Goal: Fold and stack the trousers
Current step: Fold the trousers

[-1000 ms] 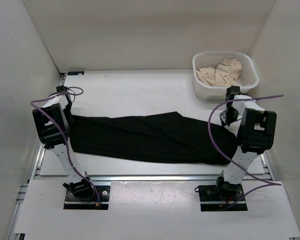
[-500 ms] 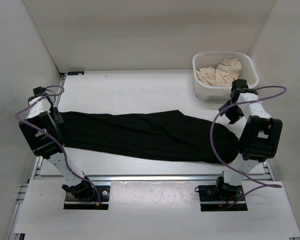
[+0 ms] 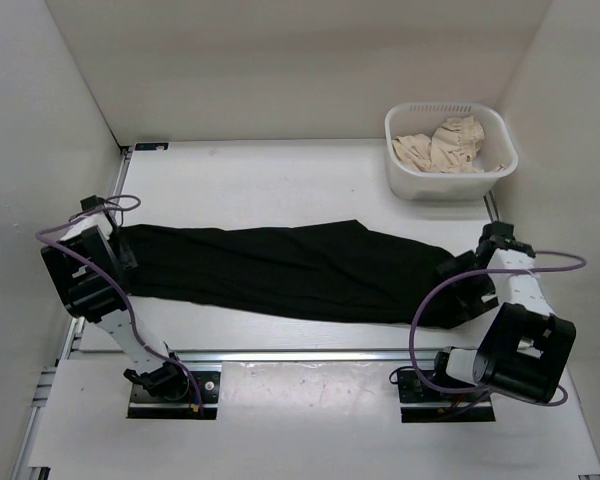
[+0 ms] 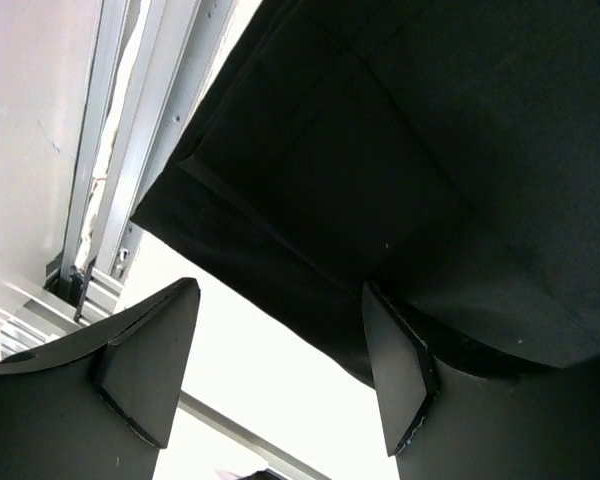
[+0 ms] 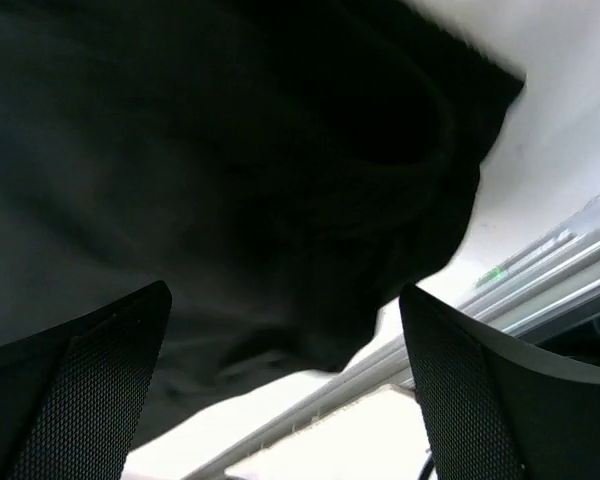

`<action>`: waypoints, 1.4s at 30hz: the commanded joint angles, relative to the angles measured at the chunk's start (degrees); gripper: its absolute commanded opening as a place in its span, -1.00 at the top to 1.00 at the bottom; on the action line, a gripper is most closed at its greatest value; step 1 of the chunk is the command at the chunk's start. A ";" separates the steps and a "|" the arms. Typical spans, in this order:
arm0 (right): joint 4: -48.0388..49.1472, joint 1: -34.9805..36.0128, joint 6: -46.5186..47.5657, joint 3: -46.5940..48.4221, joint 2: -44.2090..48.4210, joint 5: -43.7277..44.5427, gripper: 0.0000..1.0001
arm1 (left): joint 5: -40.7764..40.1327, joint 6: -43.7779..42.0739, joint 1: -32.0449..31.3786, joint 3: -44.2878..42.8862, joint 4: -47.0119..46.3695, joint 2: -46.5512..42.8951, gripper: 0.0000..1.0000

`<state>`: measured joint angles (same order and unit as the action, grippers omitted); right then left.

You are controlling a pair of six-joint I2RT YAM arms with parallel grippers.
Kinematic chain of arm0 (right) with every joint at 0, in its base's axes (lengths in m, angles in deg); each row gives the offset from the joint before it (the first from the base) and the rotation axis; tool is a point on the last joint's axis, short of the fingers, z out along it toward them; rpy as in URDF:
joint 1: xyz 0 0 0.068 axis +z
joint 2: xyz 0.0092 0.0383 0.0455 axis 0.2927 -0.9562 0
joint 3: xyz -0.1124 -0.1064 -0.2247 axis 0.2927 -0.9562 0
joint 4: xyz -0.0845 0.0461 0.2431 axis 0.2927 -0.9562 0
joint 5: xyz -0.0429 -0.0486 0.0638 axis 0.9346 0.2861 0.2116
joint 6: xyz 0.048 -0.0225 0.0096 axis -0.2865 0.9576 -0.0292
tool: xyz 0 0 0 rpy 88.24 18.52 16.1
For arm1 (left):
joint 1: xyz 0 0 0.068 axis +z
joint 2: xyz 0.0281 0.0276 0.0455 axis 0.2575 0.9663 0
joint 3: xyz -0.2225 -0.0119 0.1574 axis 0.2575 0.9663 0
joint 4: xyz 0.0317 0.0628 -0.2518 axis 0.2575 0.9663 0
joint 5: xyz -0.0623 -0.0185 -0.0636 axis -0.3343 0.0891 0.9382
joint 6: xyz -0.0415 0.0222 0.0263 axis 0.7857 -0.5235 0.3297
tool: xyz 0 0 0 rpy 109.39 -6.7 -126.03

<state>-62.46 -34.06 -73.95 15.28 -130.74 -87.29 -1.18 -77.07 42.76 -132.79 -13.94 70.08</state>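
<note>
The black trousers (image 3: pixel 290 270) lie stretched out lengthways across the table, from far left to near right. My left gripper (image 3: pixel 121 258) is at their left end and is open; in the left wrist view its fingers (image 4: pixel 148 368) straddle bare table, with the cloth's edge (image 4: pixel 380 160) just beyond the left gripper (image 4: pixel 275 375). My right gripper (image 3: pixel 467 290) hangs low over the bunched right end. It stands wide open in the right wrist view, where the right gripper (image 5: pixel 285 385) frames the dark fabric (image 5: pixel 230 150) with nothing pinched.
A white basket (image 3: pixel 404 182) holding beige cloths (image 3: pixel 440 145) stands at the back right. Aluminium rails (image 3: pixel 310 355) run along the table's near edge and left side. White walls close in on the left, back and right.
Both grippers have opened and let go of the trousers, which now lie longer and flatter. The right arm has swung down toward the near right; the left arm shifted outward to the left.
</note>
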 commanded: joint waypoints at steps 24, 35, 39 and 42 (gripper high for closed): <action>17.43 -1.36 8.12 7.11 -14.86 20.43 1.00 | -2.07 0.56 -3.22 5.27 9.41 -6.74 -0.56; 6.71 59.98 5.97 28.02 -14.84 48.65 1.00 | -0.22 0.56 -6.13 7.82 5.29 -2.26 -0.51; 6.17 74.05 1.02 33.74 -25.73 51.65 1.00 | -0.22 0.56 -8.06 7.82 4.76 -0.94 -0.51; 4.69 81.18 -0.21 40.22 -34.67 53.49 1.00 | -0.22 0.56 -9.20 7.82 4.76 -0.94 -0.51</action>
<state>-53.08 43.49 -69.58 50.16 -159.42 -40.83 -6.23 -78.07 34.89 -125.97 -4.84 67.13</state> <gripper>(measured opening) 0.102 0.753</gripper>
